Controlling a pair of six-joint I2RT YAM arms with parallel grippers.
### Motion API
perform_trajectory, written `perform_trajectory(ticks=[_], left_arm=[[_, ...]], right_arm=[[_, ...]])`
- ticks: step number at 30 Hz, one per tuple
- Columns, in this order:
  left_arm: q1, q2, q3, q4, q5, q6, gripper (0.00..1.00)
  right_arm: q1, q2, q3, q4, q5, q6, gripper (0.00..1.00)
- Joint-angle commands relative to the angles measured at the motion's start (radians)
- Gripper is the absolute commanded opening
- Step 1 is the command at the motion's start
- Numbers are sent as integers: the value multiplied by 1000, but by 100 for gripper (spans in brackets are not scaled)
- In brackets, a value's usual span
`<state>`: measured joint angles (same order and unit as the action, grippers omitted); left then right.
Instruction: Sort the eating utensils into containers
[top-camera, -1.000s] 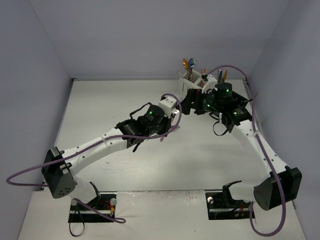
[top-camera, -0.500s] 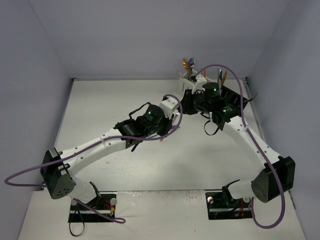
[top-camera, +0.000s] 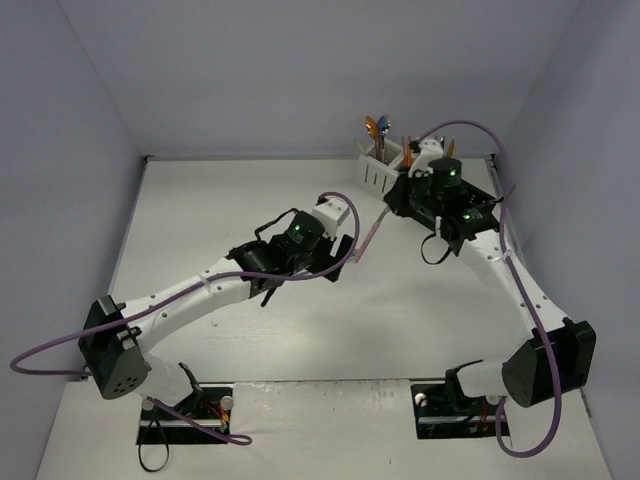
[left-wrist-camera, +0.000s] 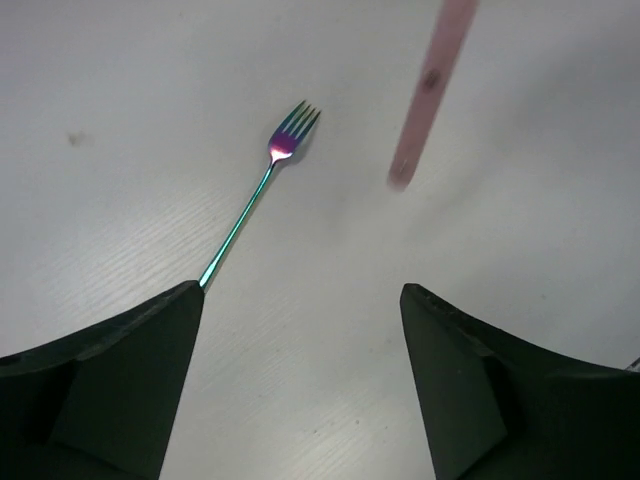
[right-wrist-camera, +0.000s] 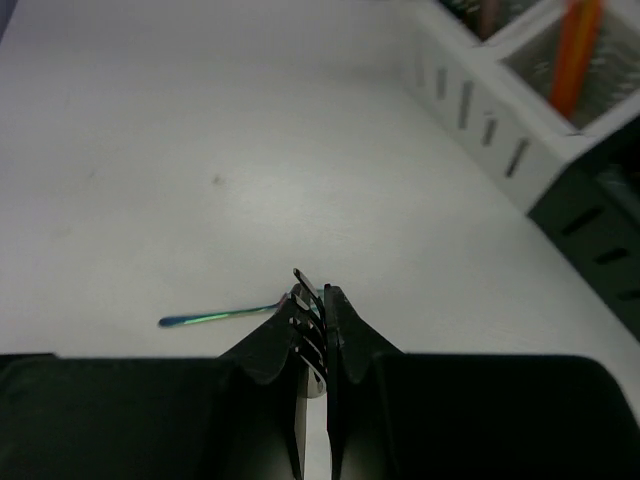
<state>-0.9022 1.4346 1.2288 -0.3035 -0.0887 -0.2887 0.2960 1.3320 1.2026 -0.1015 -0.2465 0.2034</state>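
My right gripper is shut on the tines of a pink fork. Its handle slants down-left in the air and shows blurred at the top of the left wrist view. My left gripper hovers open just left of that handle with nothing between its fingers. Below it an iridescent blue-green fork lies flat on the table. The white caddy stands at the back with gold and orange utensils upright in it. The black caddy adjoins it.
An orange utensil stands in the white caddy's near compartment. Grey walls close in the table at the back and both sides. Purple cables loop from both arms. The right arm covers most of the black caddy in the top view.
My left gripper has opened and let go of the pink fork. My right gripper shut on its tines and drew back right toward the caddies with it.
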Motion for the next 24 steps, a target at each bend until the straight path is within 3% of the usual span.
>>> perform_trajectory(ticks=[1, 4, 10, 15, 24], left_arm=[[67, -106, -60, -51, -88, -35, 91], [125, -184, -130, -87, -103, -40, 97], [241, -357, -237, -185, -114, -6, 97], [283, -463, -311, -197, -119, 15, 97], [287, -423, -340, -157, -62, 39, 97]], right_arm=[[-159, -60, 109, 60, 151, -111, 0], [-269, -41, 166, 62, 248, -162, 0], [-452, 31, 265, 78, 361, -194, 0], [-518, 116, 305, 154, 416, -208, 0], [-541, 269, 327, 264, 454, -166, 0]])
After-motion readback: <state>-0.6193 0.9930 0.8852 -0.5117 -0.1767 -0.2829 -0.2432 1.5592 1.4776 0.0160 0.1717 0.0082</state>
